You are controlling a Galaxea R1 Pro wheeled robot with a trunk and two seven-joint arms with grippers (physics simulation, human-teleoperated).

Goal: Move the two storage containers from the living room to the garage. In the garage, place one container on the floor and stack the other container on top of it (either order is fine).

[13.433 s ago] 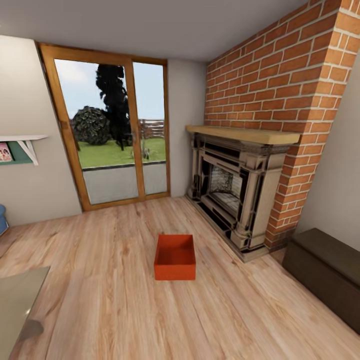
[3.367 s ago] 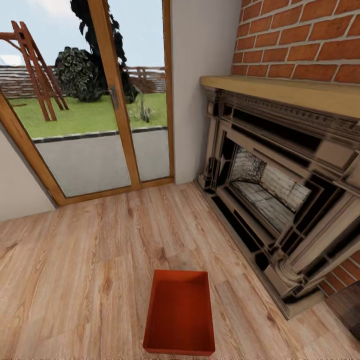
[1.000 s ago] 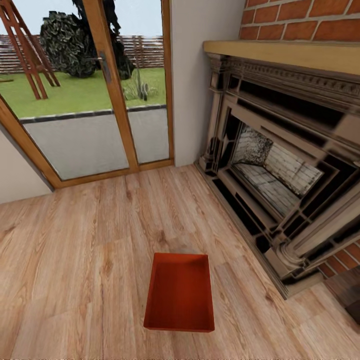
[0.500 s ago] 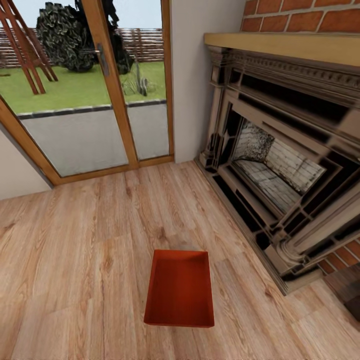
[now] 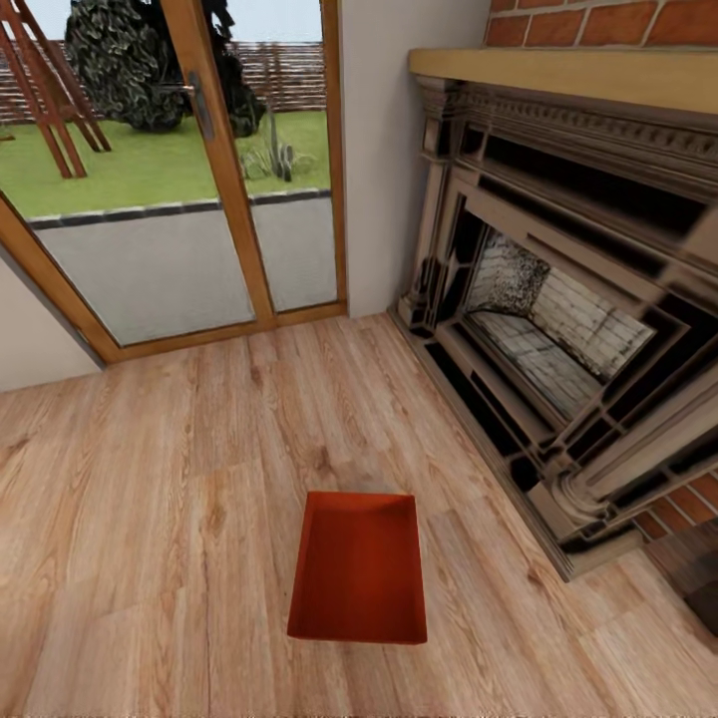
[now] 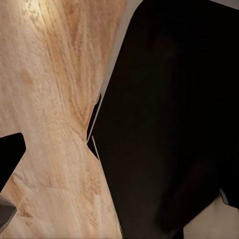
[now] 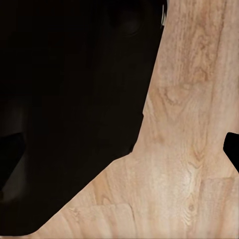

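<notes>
One orange-red storage container point(image 5: 359, 568) sits open-topped on the light wood floor point(image 5: 150, 519) of the living room, out in the open in front of the fireplace point(image 5: 558, 329), with bare planks all around it. Past the container from the fireplace's near corner stands a glass patio door point(image 5: 189, 179) in a wooden frame. Both wrist views show wood planks beside large black shapes; whether either claw is spread or pressed together cannot be told.
</notes>
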